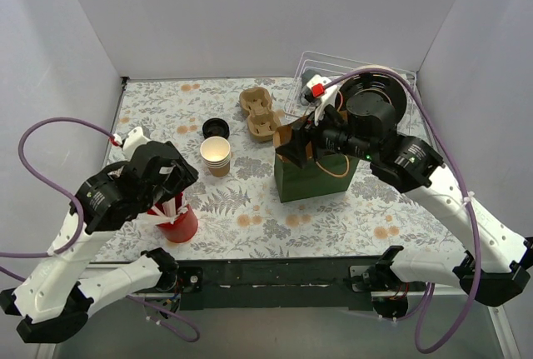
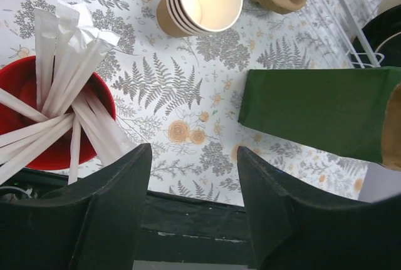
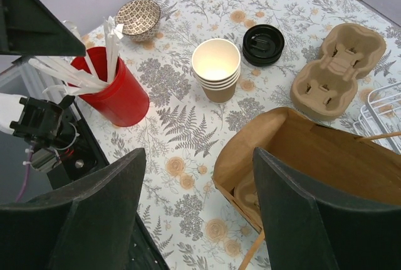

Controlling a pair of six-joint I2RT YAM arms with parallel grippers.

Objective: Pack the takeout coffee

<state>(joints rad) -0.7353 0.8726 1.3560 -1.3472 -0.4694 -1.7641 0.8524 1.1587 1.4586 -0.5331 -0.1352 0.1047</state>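
Floral table (image 1: 375, 209) | left claw (image 2: 194, 151), right claw (image 3: 197, 154) gaping, empty | kraft cup stack (image 1: 216, 154) left of bag (image 1: 312, 177) | I'd pinch one rim only

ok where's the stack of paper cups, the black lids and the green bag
stack of paper cups (image 1: 216, 153): top external view, white inside of the top cup
black lids (image 1: 216, 127): top external view, top of the pile
green bag (image 1: 315, 179): top external view, green side wall

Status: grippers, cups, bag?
Left gripper open, empty, by red cup. Right gripper open over open bag. Cups stacked, unlidded, lids beside. Nothing blocking.
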